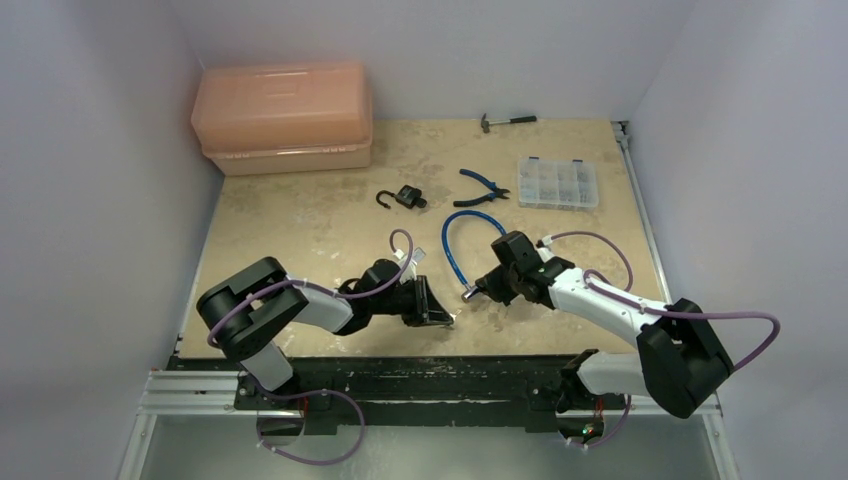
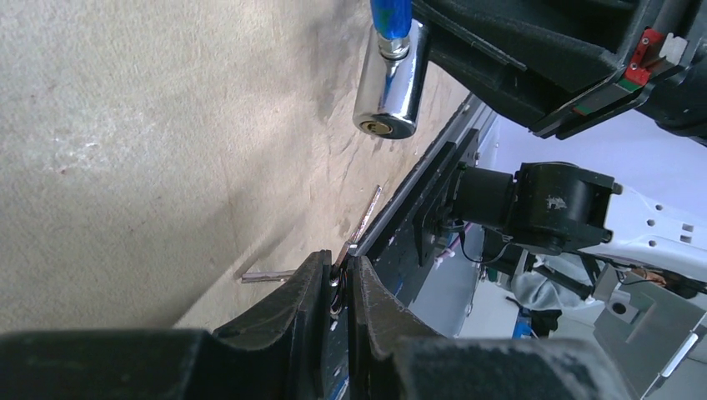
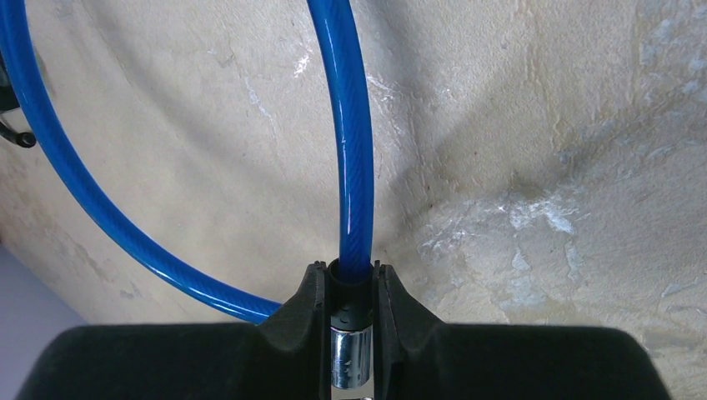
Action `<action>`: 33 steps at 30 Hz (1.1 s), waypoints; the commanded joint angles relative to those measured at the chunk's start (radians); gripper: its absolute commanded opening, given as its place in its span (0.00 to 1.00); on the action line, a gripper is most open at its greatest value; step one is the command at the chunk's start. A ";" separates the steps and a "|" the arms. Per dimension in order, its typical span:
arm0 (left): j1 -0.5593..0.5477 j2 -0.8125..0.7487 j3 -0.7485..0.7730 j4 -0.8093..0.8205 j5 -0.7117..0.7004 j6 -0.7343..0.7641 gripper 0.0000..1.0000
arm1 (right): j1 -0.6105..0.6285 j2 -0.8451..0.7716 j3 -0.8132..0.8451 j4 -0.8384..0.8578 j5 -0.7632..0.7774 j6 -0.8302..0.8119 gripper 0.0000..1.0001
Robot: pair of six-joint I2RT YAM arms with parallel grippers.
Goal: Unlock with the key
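Note:
My left gripper (image 2: 338, 260) is shut on the key (image 2: 365, 215). Its black head is hidden between the fingers and its thin silver blade sticks out toward the chrome lock cylinder (image 2: 385, 92) of the blue cable (image 3: 354, 150). The blade tip is short of the brass keyhole (image 2: 375, 127) and apart from it. My right gripper (image 3: 348, 271) is shut on that cylinder (image 3: 350, 354) and holds it just above the table. In the top view the left gripper (image 1: 440, 315) and right gripper (image 1: 478, 290) face each other near the table's front edge, and the cable (image 1: 452, 240) loops away behind them.
A small black padlock (image 1: 405, 198), blue-handled pliers (image 1: 483, 187), a clear parts box (image 1: 558, 182) and a hammer (image 1: 508, 121) lie further back. An orange toolbox (image 1: 283, 118) stands at the back left. A thin metal piece (image 2: 267, 274) lies by the left fingers. The table's front edge (image 1: 400, 357) is close.

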State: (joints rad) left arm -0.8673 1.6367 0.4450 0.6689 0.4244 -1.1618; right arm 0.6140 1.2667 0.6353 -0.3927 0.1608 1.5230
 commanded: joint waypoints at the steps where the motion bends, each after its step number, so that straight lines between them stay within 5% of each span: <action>1: -0.007 0.013 -0.007 0.111 0.014 -0.019 0.00 | -0.004 -0.030 0.005 0.058 -0.007 -0.010 0.00; 33: -0.006 0.063 0.009 0.147 -0.056 -0.021 0.00 | -0.003 -0.032 -0.011 0.074 -0.018 -0.024 0.00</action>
State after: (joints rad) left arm -0.8673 1.6897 0.4446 0.7452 0.3862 -1.1702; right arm 0.6140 1.2663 0.6296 -0.3717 0.1387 1.5013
